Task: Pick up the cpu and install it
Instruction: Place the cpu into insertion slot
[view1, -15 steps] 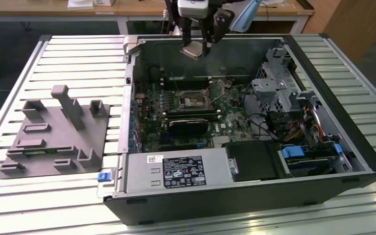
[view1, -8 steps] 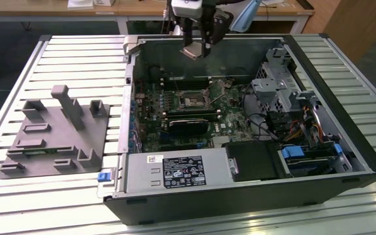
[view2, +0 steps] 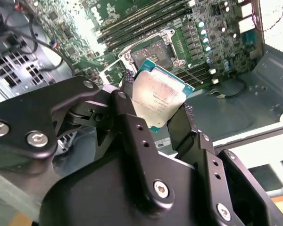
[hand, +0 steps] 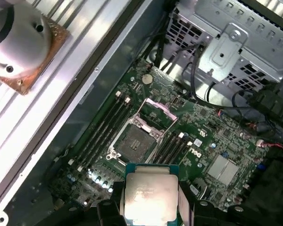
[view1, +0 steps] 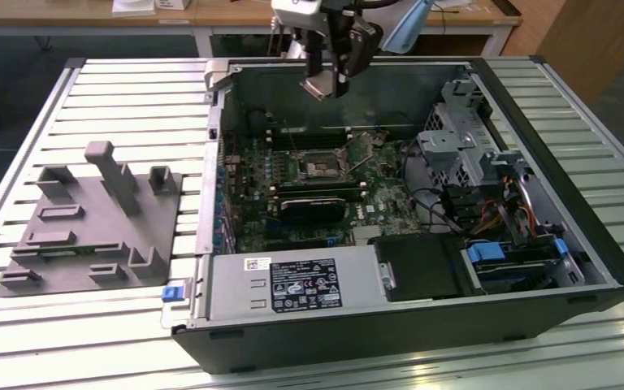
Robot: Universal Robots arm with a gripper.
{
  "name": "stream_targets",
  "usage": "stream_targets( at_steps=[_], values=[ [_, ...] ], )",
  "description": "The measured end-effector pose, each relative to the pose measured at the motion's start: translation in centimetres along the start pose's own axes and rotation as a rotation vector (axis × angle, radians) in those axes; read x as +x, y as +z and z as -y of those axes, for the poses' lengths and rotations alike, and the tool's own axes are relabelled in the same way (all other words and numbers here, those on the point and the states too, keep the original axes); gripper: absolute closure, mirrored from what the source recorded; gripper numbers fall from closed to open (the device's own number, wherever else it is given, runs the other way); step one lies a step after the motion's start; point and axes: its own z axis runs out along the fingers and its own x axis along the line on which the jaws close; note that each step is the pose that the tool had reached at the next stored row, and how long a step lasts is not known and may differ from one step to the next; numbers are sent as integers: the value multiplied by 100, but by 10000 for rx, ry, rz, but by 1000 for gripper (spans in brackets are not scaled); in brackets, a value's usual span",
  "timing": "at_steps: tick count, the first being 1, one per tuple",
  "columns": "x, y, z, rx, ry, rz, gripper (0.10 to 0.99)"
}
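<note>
the claw (view1: 327, 88) was pinching the cpu (view2: 158, 96) by two opposite edges, its pale metal lid facing both wrist views and its thin teal rim showing past the grip. it hung in the air inside the open computer case (view1: 529, 122), above the motherboard (hand: 212, 141) and well apart from it. the empty socket (hand: 134, 141) lay below with its retention frame swung open. the case sat on the slatted worktop (view1: 127, 106).

i judged the chip light and stiff, a thin plate that would not flex. the smooth lid looked slippery, so a grip across the edges seemed the right one to me, squeezing only enough to stop it sliding. the underside, hidden from me, i took to be the fragile face, and the socket's contacts too. the chip sat a little tilted in the claw in the second wrist view.
</note>
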Motion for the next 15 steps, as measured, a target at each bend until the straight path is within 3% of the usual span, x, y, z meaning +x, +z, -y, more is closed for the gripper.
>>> stream_targets(
  at_steps=[15],
  values=[
    [4,23,-1,23,2254,159,545]
  ],
)
